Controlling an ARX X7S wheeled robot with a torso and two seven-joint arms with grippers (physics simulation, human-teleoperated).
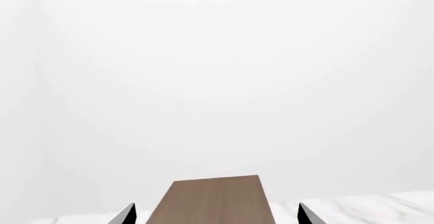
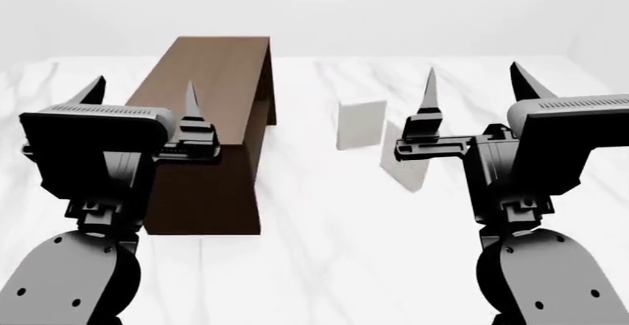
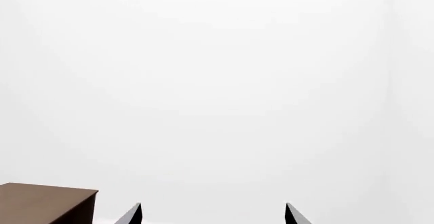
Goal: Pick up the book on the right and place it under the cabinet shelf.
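The book on the right (image 2: pixel 407 169) is a thin pale slab, tilted on the marble table, partly behind my right gripper's finger. A look-alike book (image 2: pixel 361 124) stands just left of it and farther back. The dark brown cabinet (image 2: pixel 211 67) lies long on the left, its open side facing the books; the cabinet shelf inside is hidden in shadow. My left gripper (image 2: pixel 143 93) hovers open over the cabinet's top (image 1: pixel 217 196). My right gripper (image 2: pixel 473 82) is open and empty, raised near the right book. In the wrist views, left gripper (image 1: pixel 216 214) and right gripper (image 3: pixel 213 214) show only spread fingertips.
The white marble table (image 2: pixel 325 259) stretches around the cabinet and the books. A corner of the cabinet (image 3: pixel 44 201) shows in the right wrist view. Plain white walls stand behind.
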